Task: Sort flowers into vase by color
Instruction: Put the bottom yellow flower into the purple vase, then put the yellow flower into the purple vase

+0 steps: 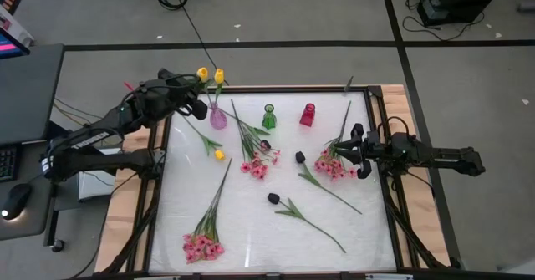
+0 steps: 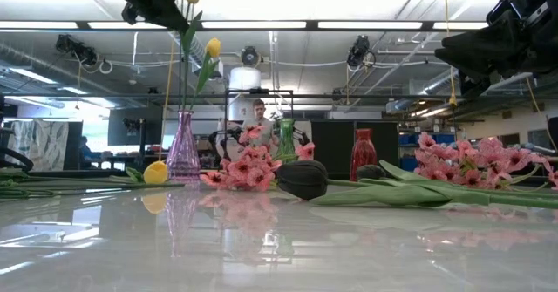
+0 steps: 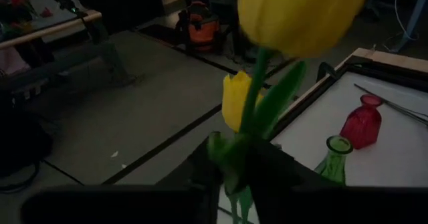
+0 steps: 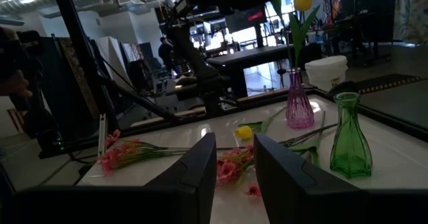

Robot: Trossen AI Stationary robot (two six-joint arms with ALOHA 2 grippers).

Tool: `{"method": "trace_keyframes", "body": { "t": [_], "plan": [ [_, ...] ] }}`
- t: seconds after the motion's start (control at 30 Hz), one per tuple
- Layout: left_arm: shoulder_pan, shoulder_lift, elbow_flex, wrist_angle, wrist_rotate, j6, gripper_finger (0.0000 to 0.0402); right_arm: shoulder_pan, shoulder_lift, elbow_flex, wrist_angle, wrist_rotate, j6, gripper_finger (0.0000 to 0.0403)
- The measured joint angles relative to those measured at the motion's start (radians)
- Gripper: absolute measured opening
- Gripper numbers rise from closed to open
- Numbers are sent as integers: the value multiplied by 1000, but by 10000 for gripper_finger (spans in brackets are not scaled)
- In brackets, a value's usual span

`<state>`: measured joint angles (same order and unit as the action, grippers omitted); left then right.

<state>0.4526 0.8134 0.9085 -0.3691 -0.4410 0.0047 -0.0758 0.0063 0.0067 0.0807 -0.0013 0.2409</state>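
**Supervisor:** Why is the left arm standing over the back-left corner?

**Operator:** I am holding the left gripper (image 1: 197, 106) above the purple vase (image 1: 217, 117) because that vase is taking the yellow colour. Two yellow tulips (image 1: 219, 76) are standing upright at it; a third yellow tulip (image 1: 220, 155) is lying on the table (image 1: 251, 230) just in front. The green vase (image 1: 268, 117) and red vase (image 1: 308, 114) are standing empty alongside.

**Supervisor:** Jaw state?

**Operator:** On the left, the fingers are sitting close around a tulip stem (image 3: 251, 114), but I cannot tell whether they are gripping it or letting go. The right gripper (image 1: 361, 153) is hovering by the pink blossoms (image 1: 332, 166) at the table's right side, jaws narrowly parted and holding nothing. The dark tulips (image 1: 273, 199) are lying mid-table.
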Motion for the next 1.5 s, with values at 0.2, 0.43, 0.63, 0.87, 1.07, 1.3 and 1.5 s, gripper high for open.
{"method": "trace_keyframes", "body": {
  "t": [0.2,0.43,0.63,0.87,1.07,1.3,1.5],
  "plan": [
    [0,10,0,-4,0,-19,135,0,0,0,0,0,0,110],
    [0,12,0,-70,0,-19,160,0,0,0,0,0,0,110],
    [0,12,0,-158,0,-20,182,0,0,0,0,0,0,110],
    [0,12,0,-235,0,-16,211,0,0,0,0,0,0,110],
    [-2,11,0,-339,0,40,222,0,0,0,0,0,0,110],
    [-44,11,0,-522,48,138,223,0,0,0,0,0,0,110],
    [-112,22,0,-650,190,218,222,0,0,0,0,0,0,110]
  ]
}}
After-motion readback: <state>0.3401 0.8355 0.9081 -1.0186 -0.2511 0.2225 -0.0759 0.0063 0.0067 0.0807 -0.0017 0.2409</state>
